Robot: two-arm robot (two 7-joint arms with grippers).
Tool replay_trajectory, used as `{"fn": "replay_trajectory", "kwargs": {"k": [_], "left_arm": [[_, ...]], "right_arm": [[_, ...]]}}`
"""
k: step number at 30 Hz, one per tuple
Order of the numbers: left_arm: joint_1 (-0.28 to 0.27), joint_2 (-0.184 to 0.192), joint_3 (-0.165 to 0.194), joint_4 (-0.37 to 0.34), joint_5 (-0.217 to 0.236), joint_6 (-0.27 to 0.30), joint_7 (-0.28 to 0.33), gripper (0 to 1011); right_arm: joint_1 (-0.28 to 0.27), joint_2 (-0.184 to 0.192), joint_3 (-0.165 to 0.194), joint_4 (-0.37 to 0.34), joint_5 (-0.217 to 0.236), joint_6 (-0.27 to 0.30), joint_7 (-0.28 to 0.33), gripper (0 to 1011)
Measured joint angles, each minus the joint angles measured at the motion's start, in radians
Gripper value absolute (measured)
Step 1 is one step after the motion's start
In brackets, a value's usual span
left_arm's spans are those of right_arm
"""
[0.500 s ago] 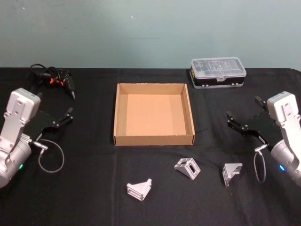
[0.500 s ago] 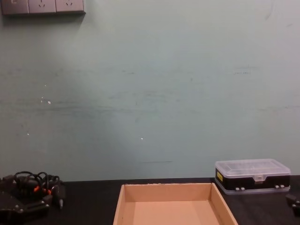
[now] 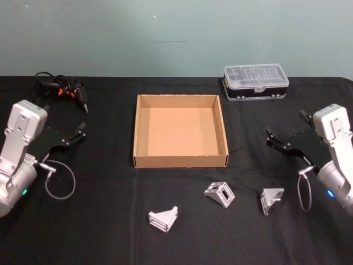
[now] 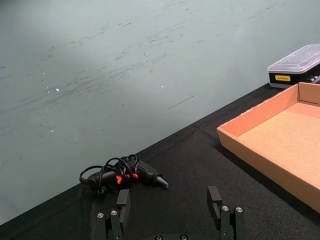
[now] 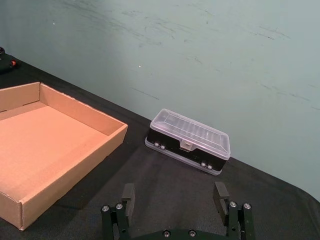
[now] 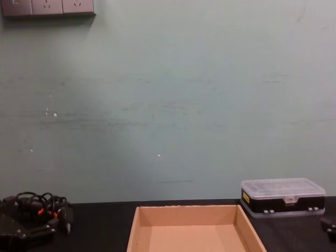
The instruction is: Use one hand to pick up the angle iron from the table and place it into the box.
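Note:
Three silver angle irons lie on the black table in front of the box: one at the near left, one in the middle, one to the right. The tan cardboard box sits in the table's middle with nothing inside; its rim also shows from the chest. My left gripper hovers open at the table's left, well clear of the box. My right gripper hovers open at the right, behind the rightmost angle iron. Both pairs of fingers hold nothing.
A clear-lidded plastic case stands at the back right, behind the box. A black and orange tool with a coiled cable lies at the back left. Cable loops hang from each wrist. The wall rises behind the table's far edge.
Everything in the head view sits slightly higher in the picture. No gripper or object has visibly moved on the table.

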Motion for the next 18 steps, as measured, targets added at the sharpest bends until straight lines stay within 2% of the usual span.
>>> {"fn": "replay_trajectory", "kwargs": {"k": [18], "left_arm": [[0.0, 0.0, 0.0, 0.0, 0.0, 0.0, 0.0, 1011]], "right_arm": [[0.0, 0.0, 0.0, 0.0, 0.0, 0.0, 0.0, 1000]]}}
